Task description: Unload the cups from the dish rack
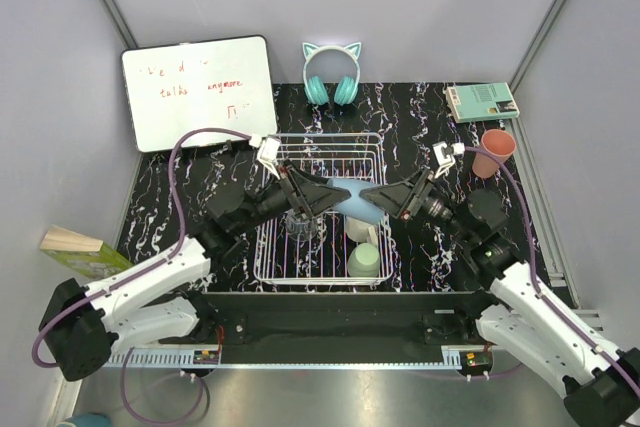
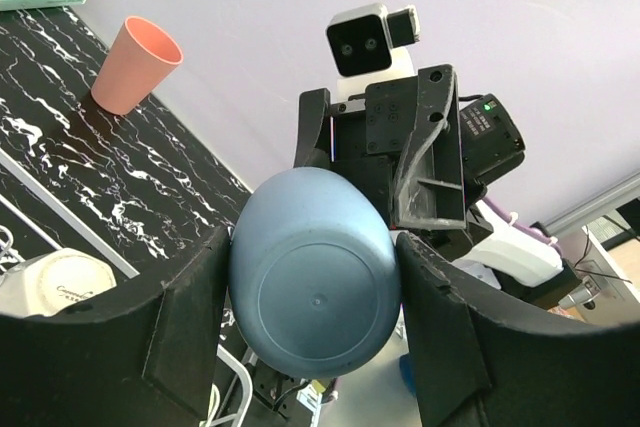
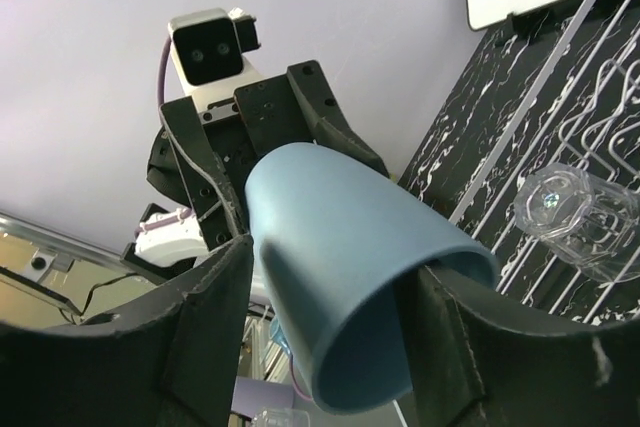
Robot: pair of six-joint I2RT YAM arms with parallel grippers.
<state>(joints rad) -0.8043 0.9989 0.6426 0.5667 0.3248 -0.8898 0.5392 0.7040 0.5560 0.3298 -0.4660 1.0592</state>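
Black marbled surface (image 1: 420,127) fills the floor of a pale-walled booth. On it the dish rack (image 1: 325,157) sits at the middle, its centre largely covered by the two arms that meet above it.

The light blue cup (image 2: 315,287) lies on its side in the air over the rack, base toward the left arm and mouth toward the right. The left tool (image 2: 312,247) is clamped on its base end, both fingers pressed to the wall. The right tool (image 3: 335,267) straddles the mouth end with one finger inside it and the other outside the wall. Whether those fingers press the cup or only flank it cannot be told, since the rim hides the contact.

In the rack, the sage-green cup (image 1: 365,261) stands at the near right. The white mug (image 1: 360,231) just behind it is partly hidden under the blue cup, and its handle cannot be made out. The clear glass (image 3: 575,212) stands upside down on the wires, and from above it is only a faint smudge beneath the left arm. The salmon cup (image 1: 495,152) stands upright on the surface, right of the rack and apart from it.

At the back lie a whiteboard (image 1: 198,80) with red scrawl too small to read, teal cat-ear headphones (image 1: 331,75) and a teal box (image 1: 482,101).
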